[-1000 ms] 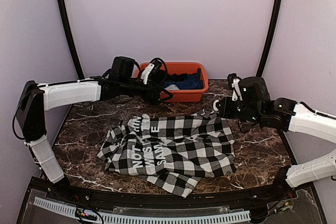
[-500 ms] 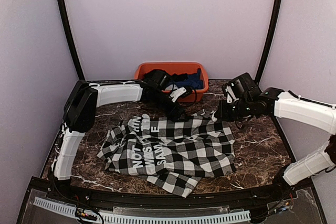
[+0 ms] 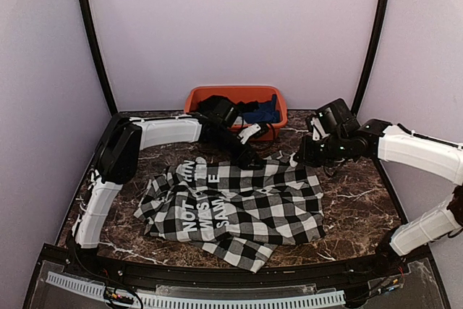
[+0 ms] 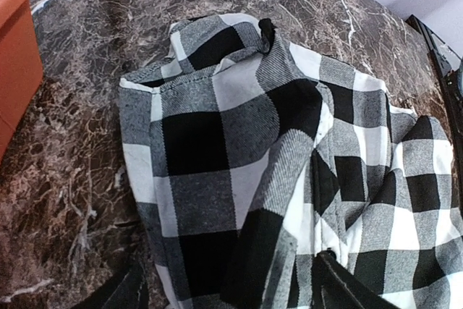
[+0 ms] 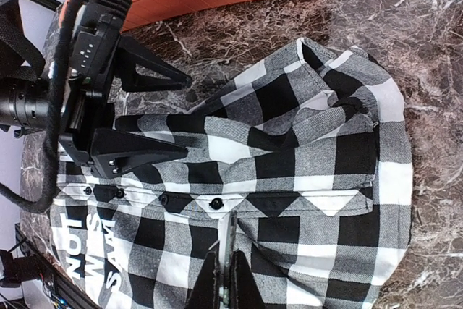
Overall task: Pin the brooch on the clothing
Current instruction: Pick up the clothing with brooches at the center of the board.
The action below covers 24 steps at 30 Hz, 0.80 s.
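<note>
The clothing (image 3: 239, 204), a black-and-white check shirt with white letters (image 3: 206, 204), lies spread on the marble table. My left gripper (image 3: 255, 157) hangs open over its far edge. In the left wrist view both fingers (image 4: 347, 287) straddle the check cloth (image 4: 239, 142) without holding it. My right gripper (image 3: 298, 158) is at the shirt's far right corner. In the right wrist view it (image 5: 226, 269) is shut on a thin metal piece, the brooch (image 5: 231, 233), seen edge on above the button placket (image 5: 215, 202). The open left gripper (image 5: 187, 113) shows there too.
An orange basin (image 3: 231, 90) stands at the back of the table with blue cloth (image 3: 264, 112) and black cloth in it. It sits just behind the left arm; its wall (image 4: 14, 48) is close by in the left wrist view. Bare marble (image 3: 354, 200) lies right of the shirt.
The left arm swung from the basin down to the shirt's far edge, and its jaws have narrowed a little. The right gripper moved slightly inward over the shirt, still shut.
</note>
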### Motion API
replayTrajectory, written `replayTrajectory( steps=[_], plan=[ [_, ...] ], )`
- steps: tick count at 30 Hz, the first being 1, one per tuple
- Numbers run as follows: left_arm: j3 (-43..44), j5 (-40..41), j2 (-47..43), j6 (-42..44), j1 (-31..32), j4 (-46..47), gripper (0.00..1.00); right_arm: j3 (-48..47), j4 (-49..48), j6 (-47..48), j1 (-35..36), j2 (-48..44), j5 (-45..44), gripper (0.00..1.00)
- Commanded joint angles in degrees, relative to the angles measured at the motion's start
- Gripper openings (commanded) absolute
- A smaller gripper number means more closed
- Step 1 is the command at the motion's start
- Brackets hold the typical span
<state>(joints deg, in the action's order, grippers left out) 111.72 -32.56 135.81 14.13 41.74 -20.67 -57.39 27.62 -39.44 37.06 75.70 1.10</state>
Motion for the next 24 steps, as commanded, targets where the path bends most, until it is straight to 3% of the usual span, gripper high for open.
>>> replayTrajectory(
  steps=[1,4,14,24],
  plan=[
    [2.0,-3.1,1.4,-0.2,0.9,0.0,0.71,-2.4,0.3,-2.2,-0.4,1.5,0.9,0.00],
    [2.0,-3.3,1.8,-0.8,1.0,0.4,0.62,-3.1,0.5,-3.5,-0.7,2.5,1.4,0.00],
    [1.8,-6.1,1.9,-4.7,1.1,6.1,0.49,-3.3,0.5,-6.7,-3.0,6.6,5.8,0.00],
    [1.4,-7.5,2.6,-4.5,1.1,5.9,0.36,-6.5,0.7,-7.5,-4.0,11.1,9.4,0.00]
  ],
)
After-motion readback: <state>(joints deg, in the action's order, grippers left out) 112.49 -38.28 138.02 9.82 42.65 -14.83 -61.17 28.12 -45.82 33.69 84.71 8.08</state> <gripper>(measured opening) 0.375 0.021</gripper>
